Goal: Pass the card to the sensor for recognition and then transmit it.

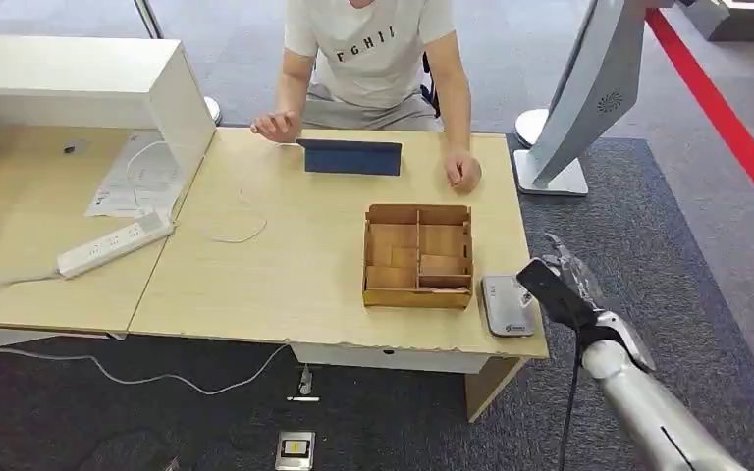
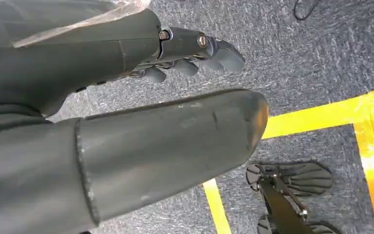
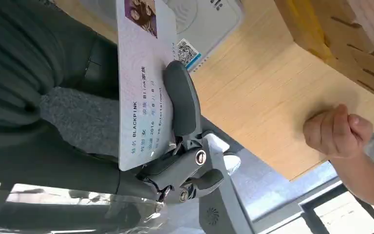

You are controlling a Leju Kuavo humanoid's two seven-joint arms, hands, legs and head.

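My right hand (image 1: pixel 562 282) hovers just off the table's front right corner, pinching a white ID card (image 3: pixel 141 83) with a photo and printed text. A finger (image 3: pixel 181 97) presses on the card's face. The grey card sensor (image 1: pixel 507 305) lies on the table right beside the hand, and in the right wrist view the sensor (image 3: pixel 209 19) sits just past the card's edge. My left hand (image 2: pixel 195 51) hangs over the carpet, fingers open, holding nothing.
A wooden compartment box (image 1: pixel 418 255) stands left of the sensor. A person sits across the table, one fist (image 1: pixel 463 172) resting near a dark tablet (image 1: pixel 351 156). A power strip (image 1: pixel 114 244) and papers lie at the left. A white kiosk stand (image 1: pixel 579 98) rises at the right.
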